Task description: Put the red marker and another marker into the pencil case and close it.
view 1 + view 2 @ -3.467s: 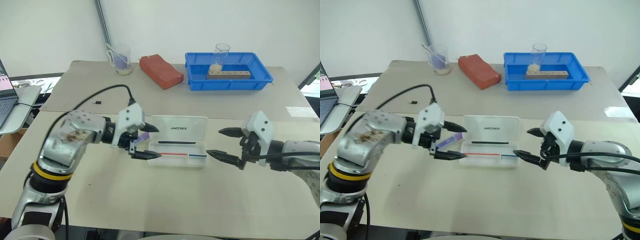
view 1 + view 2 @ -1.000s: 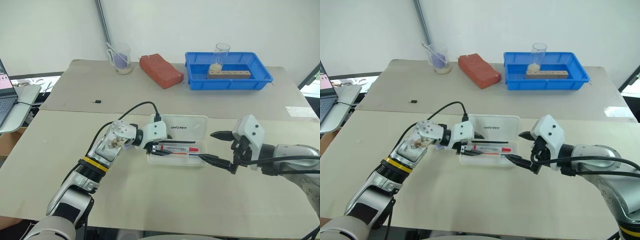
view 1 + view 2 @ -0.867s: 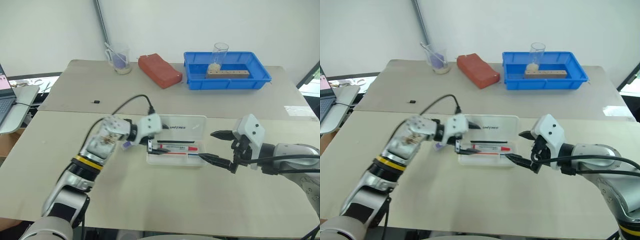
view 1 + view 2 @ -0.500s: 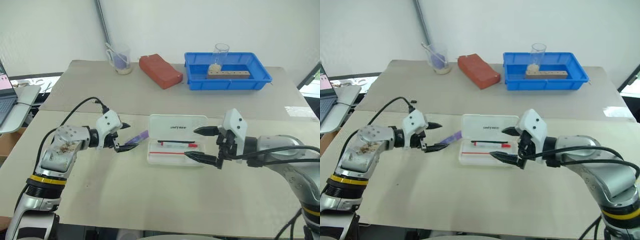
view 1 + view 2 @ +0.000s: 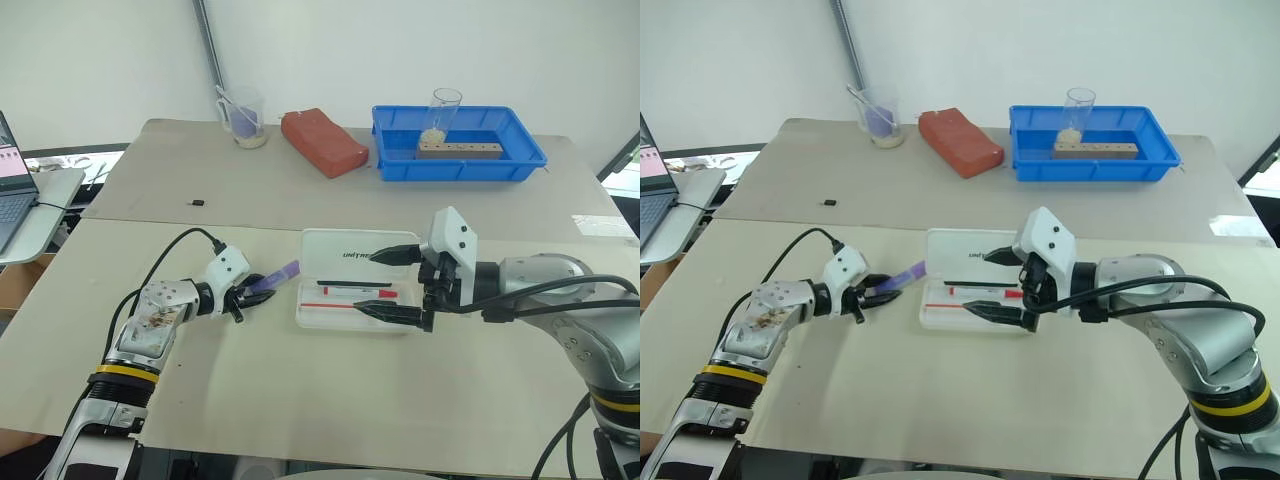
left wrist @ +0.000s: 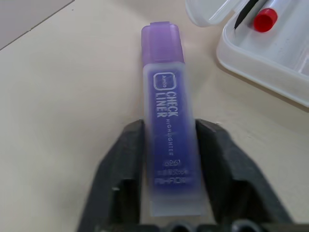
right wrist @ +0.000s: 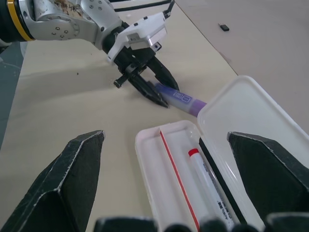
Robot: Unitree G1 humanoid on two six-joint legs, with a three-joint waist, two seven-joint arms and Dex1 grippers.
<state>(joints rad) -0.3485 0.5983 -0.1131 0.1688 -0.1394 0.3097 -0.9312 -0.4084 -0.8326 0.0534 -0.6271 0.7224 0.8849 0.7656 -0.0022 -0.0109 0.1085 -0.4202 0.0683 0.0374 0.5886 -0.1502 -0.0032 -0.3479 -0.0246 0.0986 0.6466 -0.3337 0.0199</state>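
The pencil case (image 5: 405, 240) lies open in the middle of the table, its lid with black print tipped back. The red marker (image 5: 360, 293) rests inside its tray, also seen as the red marker (image 7: 208, 180) in the right wrist view. Left of the case lies another marker (image 5: 276, 277), a stubby purple highlighter on the tabletop. My left gripper (image 5: 250, 293) is shut on the tail of this purple marker (image 6: 169, 121), a finger pressed to each side. My right gripper (image 5: 388, 285) hangs wide open over the case's right end.
A thin red pen (image 7: 176, 180) and a black pen (image 5: 352, 285) also lie in the case. At the back stand a blue tray (image 5: 520, 160) with a glass, a red brick (image 5: 322, 142) and a plastic cup (image 5: 242, 118). A laptop (image 5: 15, 190) sits off the table's left edge.
My left gripper has drawn back from the case to the left, leaving the red marker inside, and has closed on the purple marker. My right gripper shifted slightly left towards the case.
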